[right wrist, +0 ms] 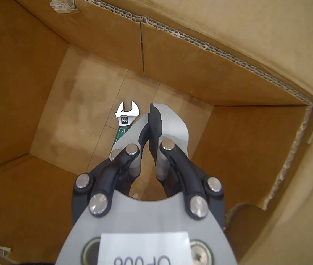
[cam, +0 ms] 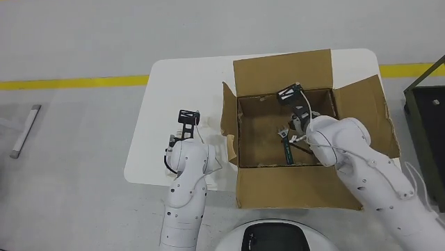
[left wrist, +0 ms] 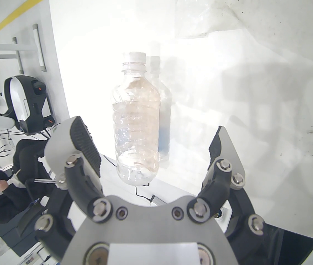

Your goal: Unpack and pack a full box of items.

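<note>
An open cardboard box [cam: 285, 70] stands on the right half of the white table [cam: 181, 84]. My right gripper [right wrist: 149, 108] is down inside the box [right wrist: 228, 78], shut with its pads together and nothing between them. A green-handled adjustable wrench [right wrist: 126, 113] lies on the box floor just beside and under one of its fingers; from above the wrench [cam: 287, 150] is near the box's front wall. My left arm [cam: 186, 160] is over the table left of the box. My left gripper [left wrist: 149, 128] is open, facing a clear plastic bottle [left wrist: 135, 117] that lies on its side ahead, between the finger lines and untouched.
A clear plastic bag [left wrist: 197, 12] lies on the table beyond the bottle. The box flaps [cam: 368, 108] are spread out to all sides. A dark green crate [cam: 425, 133] stands off the table at the far right. The table's left edge is close to the bottle.
</note>
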You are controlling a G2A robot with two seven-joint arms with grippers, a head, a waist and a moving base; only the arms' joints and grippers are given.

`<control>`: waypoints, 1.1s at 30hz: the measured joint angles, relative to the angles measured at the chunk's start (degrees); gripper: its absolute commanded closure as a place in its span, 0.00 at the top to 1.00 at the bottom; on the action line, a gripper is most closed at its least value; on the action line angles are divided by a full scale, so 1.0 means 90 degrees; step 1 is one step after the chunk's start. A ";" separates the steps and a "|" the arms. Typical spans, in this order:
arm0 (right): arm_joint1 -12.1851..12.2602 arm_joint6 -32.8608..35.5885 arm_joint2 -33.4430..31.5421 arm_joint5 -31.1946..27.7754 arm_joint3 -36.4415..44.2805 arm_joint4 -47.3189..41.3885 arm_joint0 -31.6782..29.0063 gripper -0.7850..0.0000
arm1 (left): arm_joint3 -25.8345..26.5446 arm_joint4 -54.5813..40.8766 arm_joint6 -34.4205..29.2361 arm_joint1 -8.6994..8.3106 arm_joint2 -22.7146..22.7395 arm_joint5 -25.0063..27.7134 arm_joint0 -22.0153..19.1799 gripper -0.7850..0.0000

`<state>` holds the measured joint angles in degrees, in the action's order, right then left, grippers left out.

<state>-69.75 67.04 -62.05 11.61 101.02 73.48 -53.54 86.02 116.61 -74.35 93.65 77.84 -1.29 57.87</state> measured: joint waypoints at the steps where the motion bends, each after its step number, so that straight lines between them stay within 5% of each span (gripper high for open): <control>1: 0.0000 0.0000 -0.0001 -0.0001 0.0000 0.0000 0.0000 0.00 | 0.0000 0.0000 0.0000 0.0000 0.0000 0.0000 0.0000 1.00; 10: 0.0005 0.0108 0.0161 -0.0065 0.0158 0.0516 -0.0276 0.00 | 0.0000 0.0000 0.0000 0.0000 0.0000 0.0000 0.0000 1.00; 16: -0.0180 0.0924 0.0698 0.0938 0.0026 0.1006 -0.0196 0.00 | 0.0000 0.0000 0.0000 0.0000 0.0000 0.0000 0.0000 1.00; 19: -0.0299 0.1324 0.0930 0.1311 -0.0208 0.1092 0.0062 0.22 | 0.0000 0.0000 0.0000 0.0000 0.0000 0.0000 0.0000 1.00; 23: -0.0440 0.1512 0.1084 0.1346 -0.0542 0.1162 0.0305 0.35 | 0.0000 0.0000 0.0000 0.0000 0.0000 0.0000 0.0000 1.00; 33: -0.0657 0.1531 0.0931 0.1318 -0.0992 0.1071 0.0352 0.39 | 0.0000 0.0000 0.0000 0.0000 0.0000 0.0000 0.0000 1.00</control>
<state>-75.67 80.81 -53.67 23.46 92.09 83.12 -50.37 86.02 116.61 -74.35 93.65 77.84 -1.29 57.87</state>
